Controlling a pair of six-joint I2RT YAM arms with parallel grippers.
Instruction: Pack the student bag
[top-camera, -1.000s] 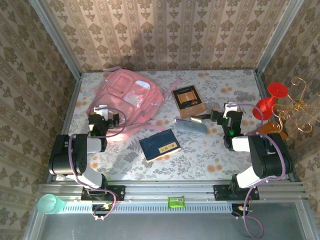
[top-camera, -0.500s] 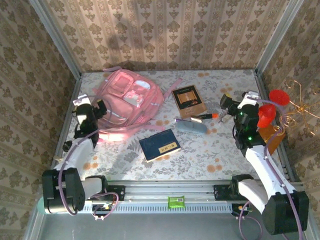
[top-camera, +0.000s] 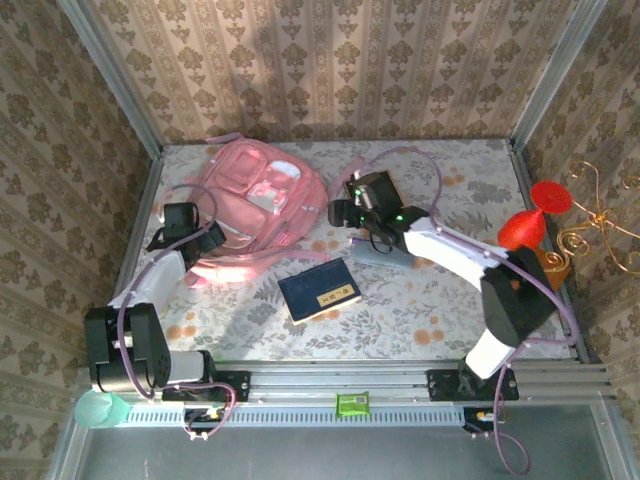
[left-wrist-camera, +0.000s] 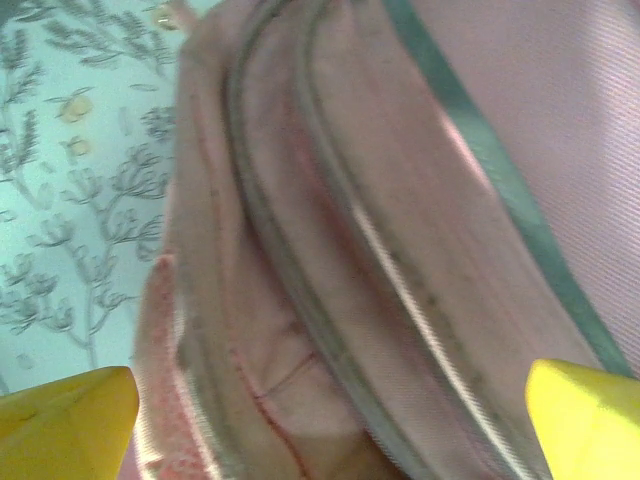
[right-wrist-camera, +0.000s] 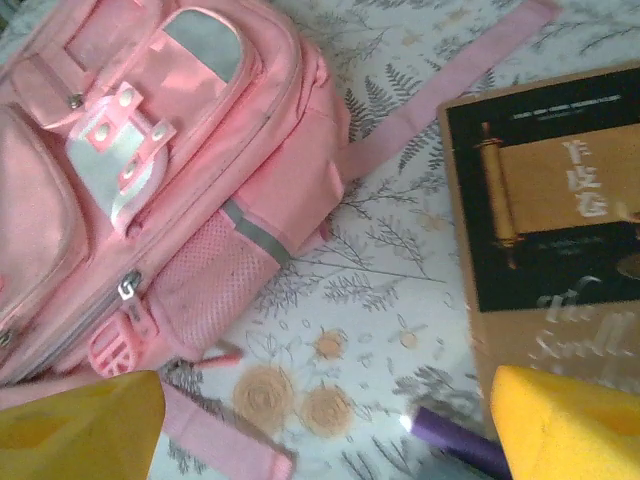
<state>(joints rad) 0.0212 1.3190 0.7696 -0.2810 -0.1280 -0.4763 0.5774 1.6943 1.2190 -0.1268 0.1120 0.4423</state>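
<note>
Here, left tool (left-wrist-camera: 325, 425) released, close over student bag (top-camera: 255, 200), right tool (right-wrist-camera: 320, 425) released, empty, beside brown book (right-wrist-camera: 560, 200).

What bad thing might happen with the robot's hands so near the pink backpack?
The open left gripper sits right over soft fabric of the pink backpack; it may pinch a fold and drag the whole bag. The open right gripper hovers beside the loose strap and the brown book, so it might snag the strap or bump the purple pen.
</note>
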